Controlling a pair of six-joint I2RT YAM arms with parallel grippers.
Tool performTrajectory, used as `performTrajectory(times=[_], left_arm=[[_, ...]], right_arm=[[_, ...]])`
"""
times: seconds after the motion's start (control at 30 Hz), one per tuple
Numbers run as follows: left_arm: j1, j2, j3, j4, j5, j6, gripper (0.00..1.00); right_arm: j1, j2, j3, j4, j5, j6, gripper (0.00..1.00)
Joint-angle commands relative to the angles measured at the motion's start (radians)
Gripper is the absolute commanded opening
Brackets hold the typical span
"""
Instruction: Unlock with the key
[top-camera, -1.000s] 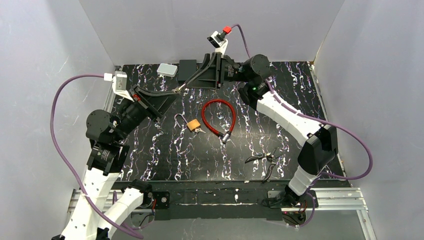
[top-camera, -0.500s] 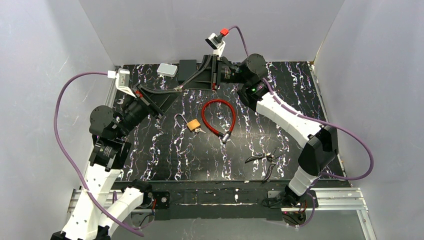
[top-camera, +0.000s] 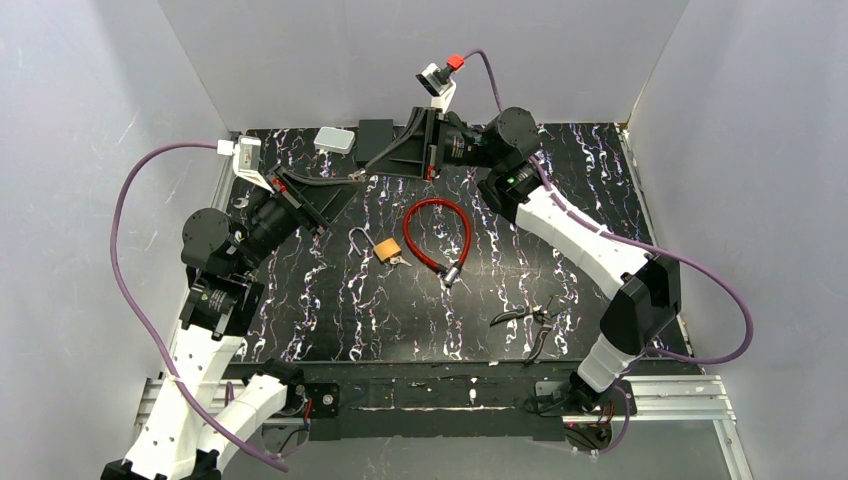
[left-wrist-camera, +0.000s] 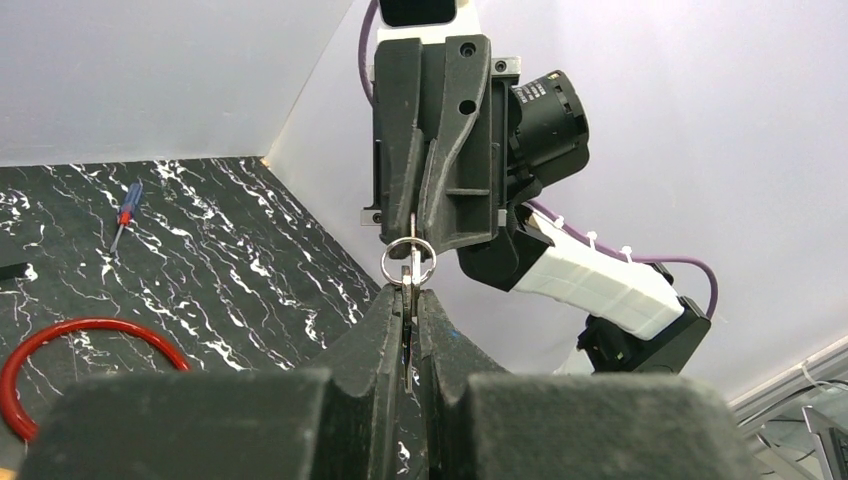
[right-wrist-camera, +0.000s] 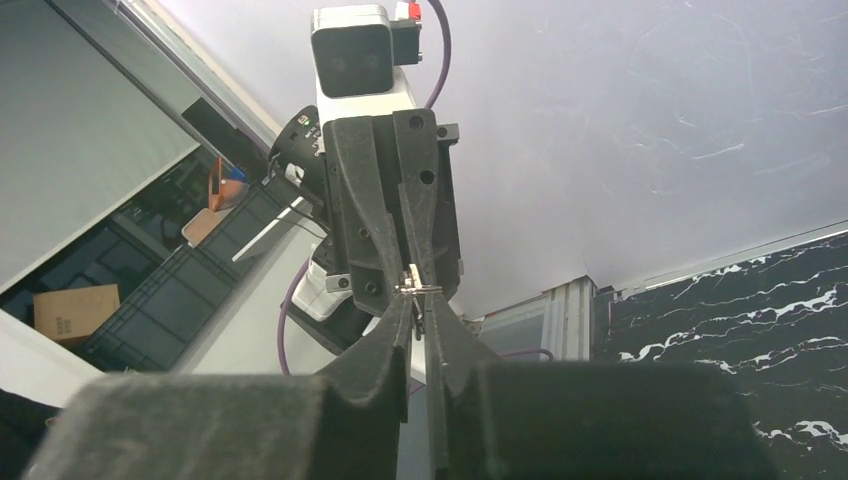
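A brass padlock (top-camera: 387, 249) lies mid-table with its shackle swung out to the left. Above the far left of the table my two grippers meet tip to tip. My left gripper (top-camera: 350, 182) (left-wrist-camera: 408, 290) is shut on the key (left-wrist-camera: 412, 275), and the key's ring (left-wrist-camera: 408, 261) sticks out past its tips. My right gripper (top-camera: 364, 174) (right-wrist-camera: 418, 300) faces it from the other side. Its jaws have closed to a narrow slit, pinching the same key bunch (right-wrist-camera: 412, 288) at the ring.
A red cable lock (top-camera: 438, 232) lies just right of the padlock. Pliers (top-camera: 530, 320) sit at the near right. A white box (top-camera: 335, 140) and a black box (top-camera: 376, 133) stand at the back edge. A small screwdriver (left-wrist-camera: 125, 208) lies on the table's far side.
My right gripper's jaws have closed from about half open down onto the key bunch. The left arm has shifted slightly, still holding the key.
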Motion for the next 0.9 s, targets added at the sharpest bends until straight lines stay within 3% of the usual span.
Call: performTrajectory(times=[0.0, 0.07, 0.27, 0.37, 0.43, 0.7, 0.87], left_arm=[[-0.002, 0.003, 0.012, 0.034, -0.009, -0.008, 0.0], [-0.002, 0.007, 0.013, 0.034, -0.016, -0.008, 0.0], [-0.001, 0.012, 0.005, 0.034, -0.034, -0.01, 0.02], [-0.001, 0.0, -0.011, 0.034, -0.057, -0.002, 0.35], [-0.002, -0.01, -0.028, 0.034, -0.085, 0.004, 0.43], [-0.001, -0.112, -0.148, 0.019, -0.354, 0.003, 0.42], [-0.001, -0.092, -0.106, -0.211, -0.311, 0.113, 0.42]], right_arm=[[0.005, -0.06, 0.0, 0.006, 0.009, -0.039, 0.09], [0.004, -0.061, -0.001, -0.008, 0.004, -0.047, 0.01], [0.004, -0.064, 0.007, -0.067, -0.011, -0.092, 0.01], [0.004, -0.069, 0.025, -0.182, -0.02, -0.167, 0.01], [0.004, -0.074, 0.035, -0.274, -0.036, -0.22, 0.01], [0.004, -0.086, 0.099, -0.925, 0.043, -0.627, 0.01], [0.006, 0.046, 0.323, -1.54, 0.341, -0.902, 0.01]])
